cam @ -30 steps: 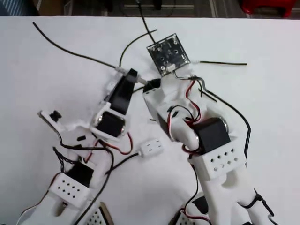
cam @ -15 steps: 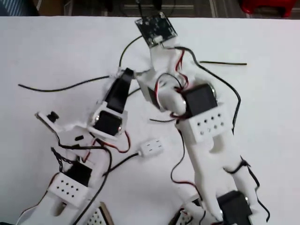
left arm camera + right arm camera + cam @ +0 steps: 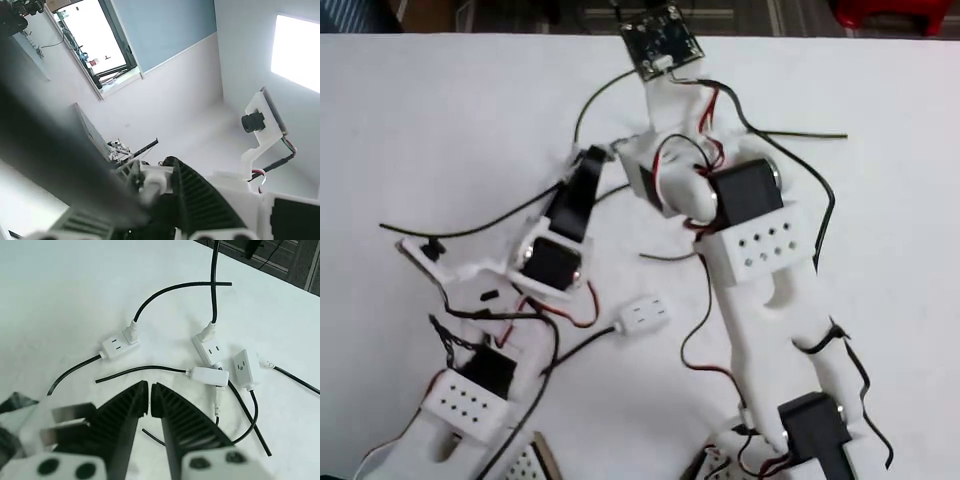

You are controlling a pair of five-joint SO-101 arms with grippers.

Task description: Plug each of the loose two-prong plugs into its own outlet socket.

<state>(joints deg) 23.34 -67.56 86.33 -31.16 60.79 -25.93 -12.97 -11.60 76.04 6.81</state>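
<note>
My left gripper (image 3: pixel 588 160) clenches a plug (image 3: pixel 153 181) mid-table (image 3: pixel 440 110), cord (image 3: pixel 470 225) trailing. My right gripper (image 3: pixel 149 387) hangs pinched shut, empty, above the sockets (image 3: pixel 116 346). Next, I judge: align prongs with one of them.

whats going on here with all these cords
Two robot arms are working on plugging cords in. The left gripper is shut on a white plug, and its black cable trails across the table. The right gripper is shut and empty above four outlet sockets, with plugs already in them.
</note>
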